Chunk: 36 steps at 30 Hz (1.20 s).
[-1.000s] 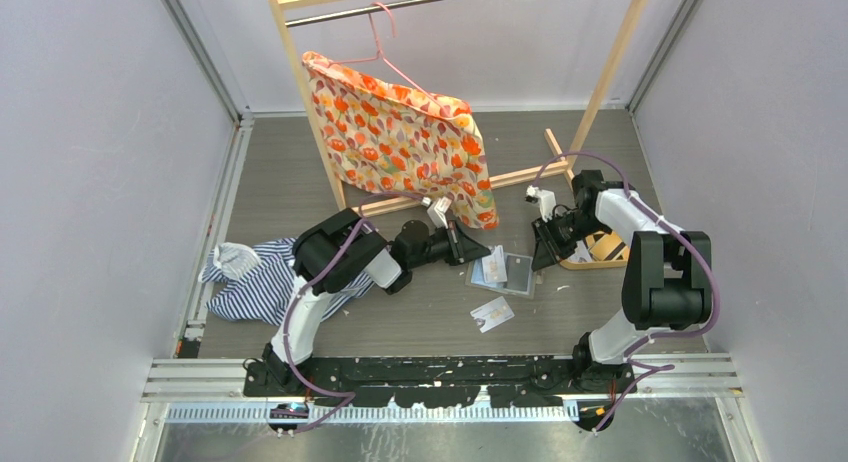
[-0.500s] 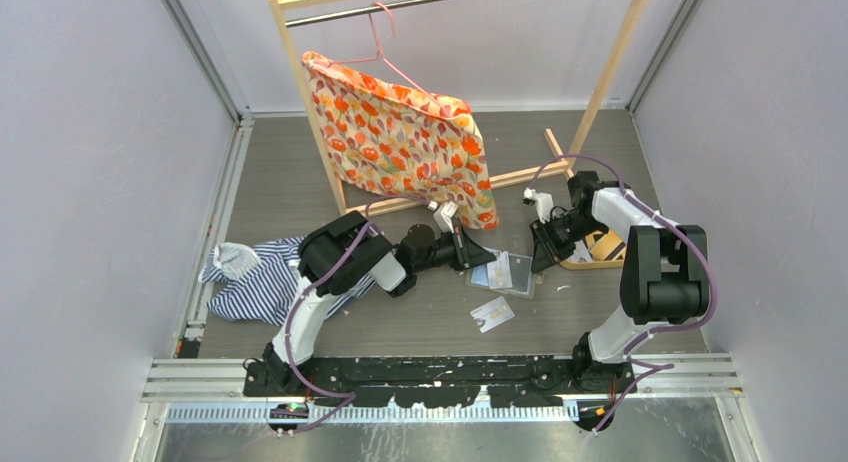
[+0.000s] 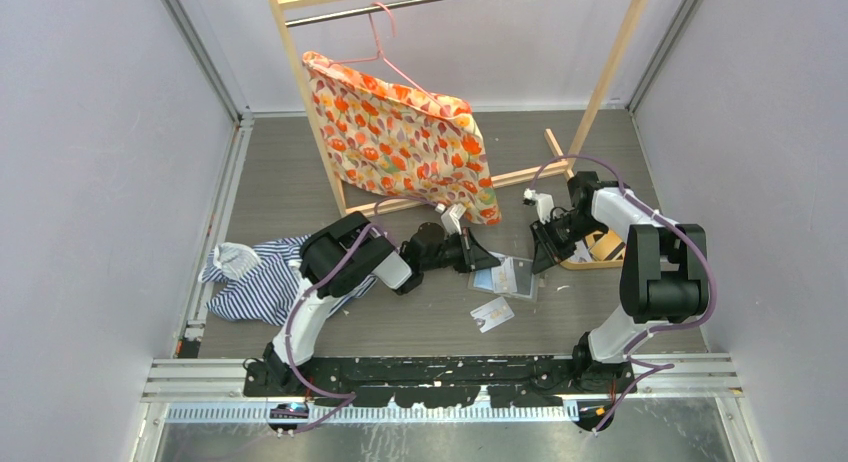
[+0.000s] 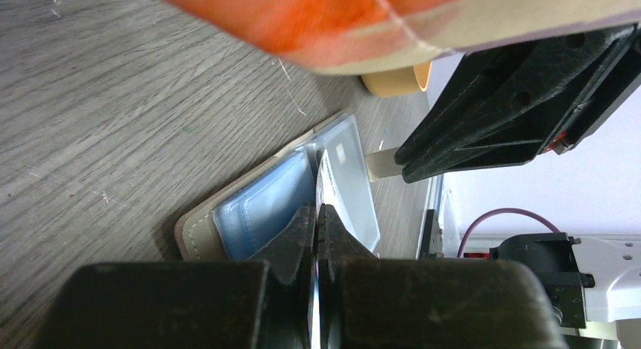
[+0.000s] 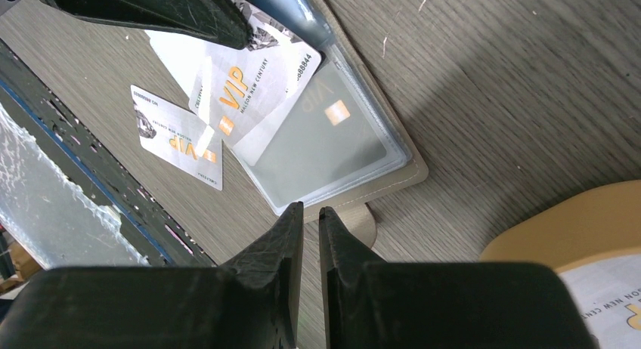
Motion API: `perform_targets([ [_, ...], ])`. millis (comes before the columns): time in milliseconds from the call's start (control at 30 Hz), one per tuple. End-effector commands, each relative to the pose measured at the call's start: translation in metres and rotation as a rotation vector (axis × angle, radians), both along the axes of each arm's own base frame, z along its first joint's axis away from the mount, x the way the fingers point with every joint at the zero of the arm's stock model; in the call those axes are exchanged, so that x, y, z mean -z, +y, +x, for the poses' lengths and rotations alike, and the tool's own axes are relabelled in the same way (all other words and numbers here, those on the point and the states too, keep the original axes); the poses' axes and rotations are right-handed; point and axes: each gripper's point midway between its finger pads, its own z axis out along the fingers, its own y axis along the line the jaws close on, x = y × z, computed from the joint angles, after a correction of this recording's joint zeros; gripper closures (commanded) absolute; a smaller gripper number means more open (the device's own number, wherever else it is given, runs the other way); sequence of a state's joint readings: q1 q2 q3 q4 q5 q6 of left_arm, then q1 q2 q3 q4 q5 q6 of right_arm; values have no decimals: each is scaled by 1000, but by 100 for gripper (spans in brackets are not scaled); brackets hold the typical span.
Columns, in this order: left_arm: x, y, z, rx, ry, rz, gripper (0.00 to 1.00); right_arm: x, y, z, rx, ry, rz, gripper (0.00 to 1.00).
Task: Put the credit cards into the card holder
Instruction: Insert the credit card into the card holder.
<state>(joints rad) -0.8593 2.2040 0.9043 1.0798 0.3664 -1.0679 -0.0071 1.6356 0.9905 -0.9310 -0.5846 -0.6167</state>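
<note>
The taupe card holder (image 3: 521, 278) lies open on the table, its clear bluish sleeves (image 4: 264, 205) facing up. One sleeve holds a grey card with a gold chip (image 5: 325, 134). My left gripper (image 4: 317, 208) is shut on a white VIP card (image 5: 253, 81), held on edge with its far end over the holder's sleeves. In the top view the left gripper (image 3: 480, 259) is at the holder's left edge. My right gripper (image 5: 311, 208) is shut and empty, its tips at the holder's right edge beside the snap tab (image 5: 364, 222). Another VIP card (image 3: 492, 313) lies loose in front.
An oval tan wooden tray (image 3: 603, 248) with a card in it (image 5: 612, 296) stands right of the holder. A wooden clothes rack with an orange floral garment (image 3: 400, 132) stands behind. A striped cloth (image 3: 250, 282) lies at the left.
My left gripper has moved a little right with the card, which was already over the holder. The right gripper has stayed at the holder's right edge.
</note>
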Motion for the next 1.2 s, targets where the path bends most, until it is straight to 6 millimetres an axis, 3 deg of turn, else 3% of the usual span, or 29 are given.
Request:
perform_targets([
  [0, 5, 3, 3, -21, 5, 81, 100, -7, 1, 11, 3, -34, -5, 81],
  [267, 4, -7, -2, 21, 23, 87, 100, -4, 10, 9, -33, -29, -16, 81],
  [700, 5, -5, -13, 79, 52, 142, 100, 18, 0, 9, -33, 21, -140, 80],
  [1167, 12, -11, -19, 167, 89, 204, 99, 24, -1, 11, -39, 24, -183, 80],
])
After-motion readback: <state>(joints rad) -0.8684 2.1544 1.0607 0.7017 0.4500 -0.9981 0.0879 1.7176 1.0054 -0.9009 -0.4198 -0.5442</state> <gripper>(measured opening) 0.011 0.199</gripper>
